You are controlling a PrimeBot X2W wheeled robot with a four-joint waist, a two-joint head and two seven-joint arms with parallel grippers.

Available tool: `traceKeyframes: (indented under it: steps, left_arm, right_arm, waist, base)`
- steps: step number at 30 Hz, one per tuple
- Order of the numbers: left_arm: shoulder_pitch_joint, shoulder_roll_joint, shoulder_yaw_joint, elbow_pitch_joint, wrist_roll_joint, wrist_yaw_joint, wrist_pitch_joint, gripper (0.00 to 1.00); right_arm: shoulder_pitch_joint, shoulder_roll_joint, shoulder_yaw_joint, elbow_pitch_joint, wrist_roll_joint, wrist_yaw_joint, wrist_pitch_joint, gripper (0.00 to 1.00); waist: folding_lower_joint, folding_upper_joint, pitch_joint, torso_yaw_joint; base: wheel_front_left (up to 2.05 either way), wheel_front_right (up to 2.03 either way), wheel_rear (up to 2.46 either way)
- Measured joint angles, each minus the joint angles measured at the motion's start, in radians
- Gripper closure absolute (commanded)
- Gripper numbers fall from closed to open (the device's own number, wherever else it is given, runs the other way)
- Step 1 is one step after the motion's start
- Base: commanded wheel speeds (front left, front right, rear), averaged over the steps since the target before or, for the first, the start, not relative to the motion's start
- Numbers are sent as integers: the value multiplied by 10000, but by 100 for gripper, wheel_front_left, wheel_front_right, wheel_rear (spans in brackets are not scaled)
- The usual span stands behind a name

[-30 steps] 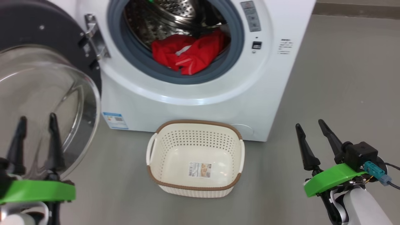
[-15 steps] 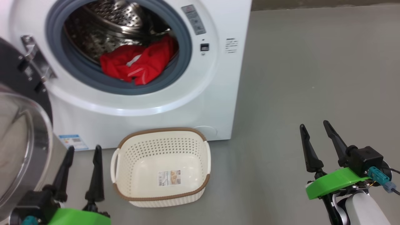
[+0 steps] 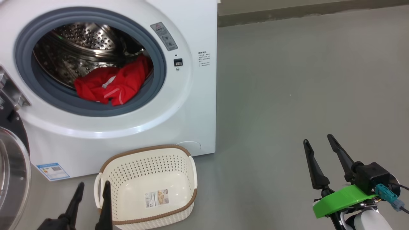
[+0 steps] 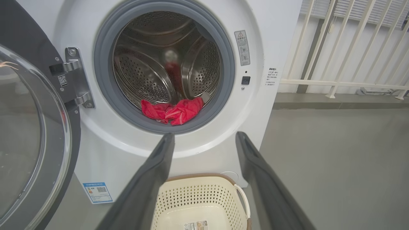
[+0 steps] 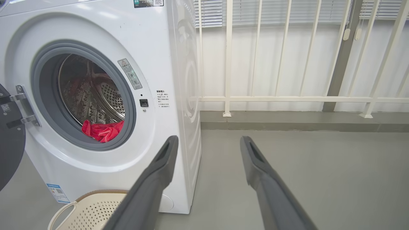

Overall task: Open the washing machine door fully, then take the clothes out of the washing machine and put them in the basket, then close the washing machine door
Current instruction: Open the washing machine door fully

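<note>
The white washing machine (image 3: 191, 95) stands with its door (image 3: 12, 172) swung open to the left, the glass bowl showing at the view's left edge. Red clothes (image 3: 111, 84) with white trim lie at the front of the steel drum, also seen as clothes (image 4: 174, 111) and clothes (image 5: 102, 131). The cream basket (image 3: 147, 151) sits empty on the floor below the opening. My left gripper (image 3: 93, 185) is open, just in front of the basket's left handle; it (image 4: 205, 135) points at the drum. My right gripper (image 3: 318, 139) is open over bare floor, well to the right.
Grey floor stretches to the right of the machine. A white railing (image 5: 287, 99) and a low kerb run along the back behind it. The open door (image 4: 32, 127) takes up the space left of the drum opening.
The head camera has turned right, so the machine and basket sit further left in view. My left gripper has come from in front of the door glass to the basket's left handle. Both stay open.
</note>
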Motion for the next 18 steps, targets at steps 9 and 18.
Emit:
traceKeyframes:
  steps: [9,18]
  left_arm:
    - [243,-370,265,261,543,-207,-12,0]
    - [262,-675,619,445,955,-441,-12,0]
  right_arm:
    - [220,10,-10,-92,-96,0,0,0]
    - [227,35,21,-100,-173,0,0,0]
  waist:
    - [0,0,-170,7]
    - [0,0,-141,100]
  base:
    - [0,0,0]
    - [0,0,0]
